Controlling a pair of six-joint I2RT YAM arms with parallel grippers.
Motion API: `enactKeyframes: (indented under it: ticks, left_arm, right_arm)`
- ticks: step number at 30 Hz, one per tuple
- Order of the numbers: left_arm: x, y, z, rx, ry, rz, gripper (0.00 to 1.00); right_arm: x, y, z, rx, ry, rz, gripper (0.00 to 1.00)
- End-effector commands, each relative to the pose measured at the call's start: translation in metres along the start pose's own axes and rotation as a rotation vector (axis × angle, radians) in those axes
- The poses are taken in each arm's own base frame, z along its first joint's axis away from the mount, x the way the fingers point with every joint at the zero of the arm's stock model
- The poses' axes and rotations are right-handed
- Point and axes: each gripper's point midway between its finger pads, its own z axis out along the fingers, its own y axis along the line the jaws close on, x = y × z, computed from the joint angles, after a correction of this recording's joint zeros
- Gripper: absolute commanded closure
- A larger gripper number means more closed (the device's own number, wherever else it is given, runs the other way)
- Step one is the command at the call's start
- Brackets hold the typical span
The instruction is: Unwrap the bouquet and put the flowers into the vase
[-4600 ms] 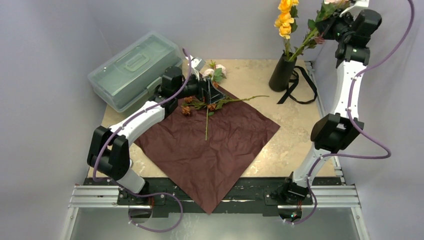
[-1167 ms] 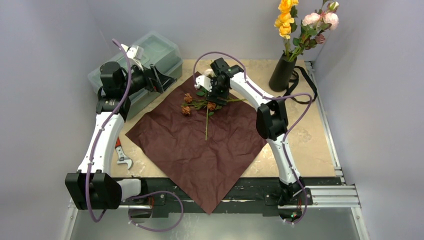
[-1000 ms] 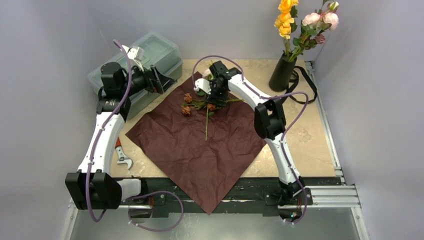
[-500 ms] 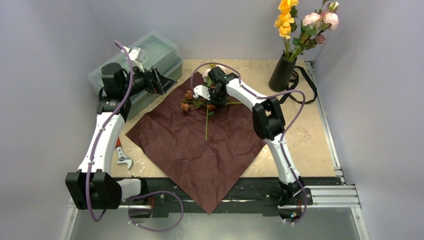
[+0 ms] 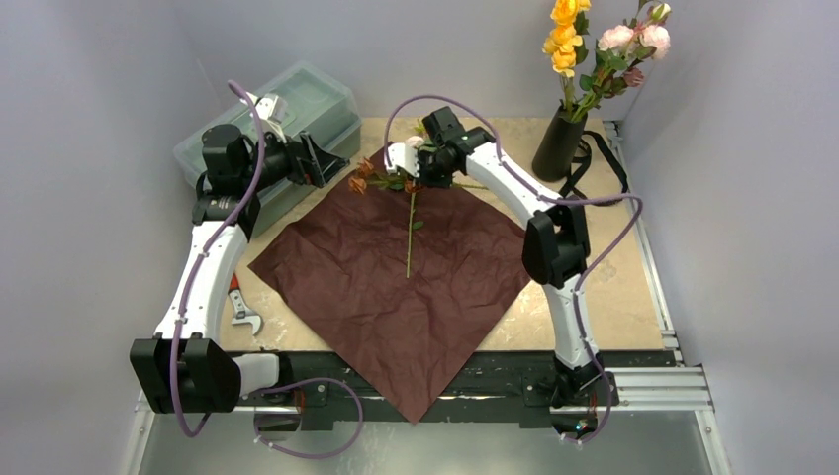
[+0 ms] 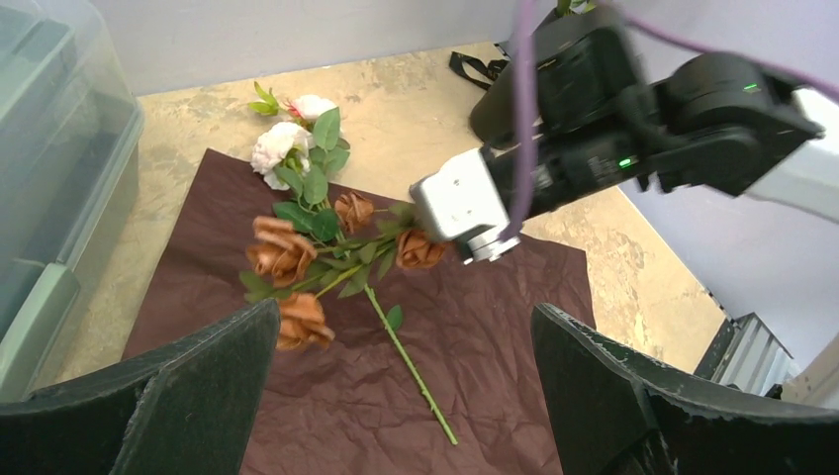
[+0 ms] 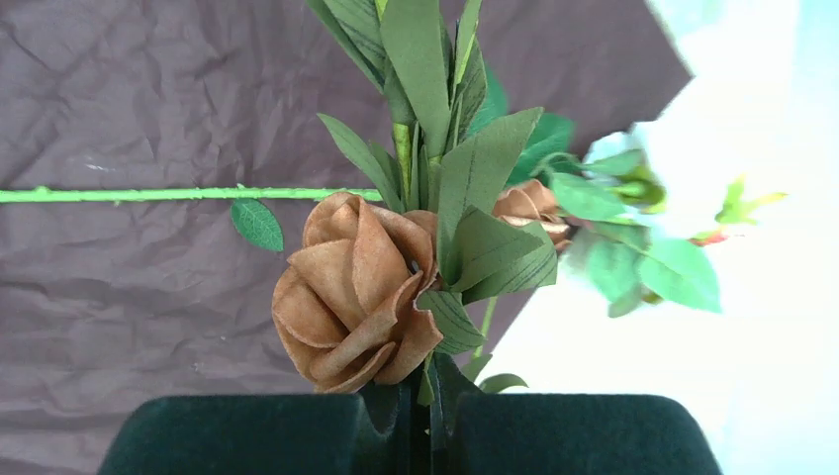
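The bouquet is undone. Its dark maroon paper (image 5: 396,297) lies flat on the table, and the black ribbon (image 5: 594,178) lies by the vase. The black vase (image 5: 558,145) stands at the back right with yellow and pink flowers (image 5: 566,40) in it. My right gripper (image 5: 417,176) (image 7: 420,401) is shut on the green stem of a dusky-red bunch (image 5: 362,179) (image 7: 354,292) over the paper's far corner. A long stem (image 5: 409,237) reaches forward across the paper. My left gripper (image 5: 322,158) (image 6: 406,391) hangs open to the left, holding nothing. Cream blooms (image 6: 282,148) lie past the paper's far corner.
A translucent green-grey lidded box (image 5: 267,124) stands at the back left, right behind my left gripper. A red-handled tool (image 5: 239,307) lies on the table left of the paper. Walls close in the table on three sides.
My right gripper came down onto the dusky-red bunch and shut on its stem. The blooms have since shifted toward the back left. The left arm has moved up and to the left.
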Motion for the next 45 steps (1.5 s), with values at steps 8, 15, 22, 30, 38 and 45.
enactKeyframes:
  ticks: [8,15,22,30,38,45]
  left_arm:
    - [-0.026,-0.003,0.007,0.043,-0.095,0.054,0.02]
    - [-0.028,0.000,0.014,0.063,-0.107,0.030,0.02]
    - [-0.028,0.002,0.020,0.078,-0.115,0.009,0.01]
    - [-0.027,0.004,0.022,0.083,-0.125,-0.002,0.01]
    - [-0.028,0.005,0.025,0.091,-0.123,0.001,0.01]
    - [-0.029,0.005,0.024,0.085,-0.118,0.014,0.01]
  right_arm:
    - [-0.057,-0.078,-0.171,0.224,-0.454,0.267,1.00]
    - [-0.086,-0.107,-0.288,0.358,-0.788,0.444,1.00]
    - [-0.059,-0.156,-0.413,0.624,-1.057,0.615,1.00]
    - [0.003,-0.176,-0.504,1.004,-1.129,0.638,1.00]
    - [0.052,-0.194,-0.529,1.177,-1.146,0.715,1.00]
    - [0.085,-0.202,-0.527,1.276,-1.122,0.780,1.00]
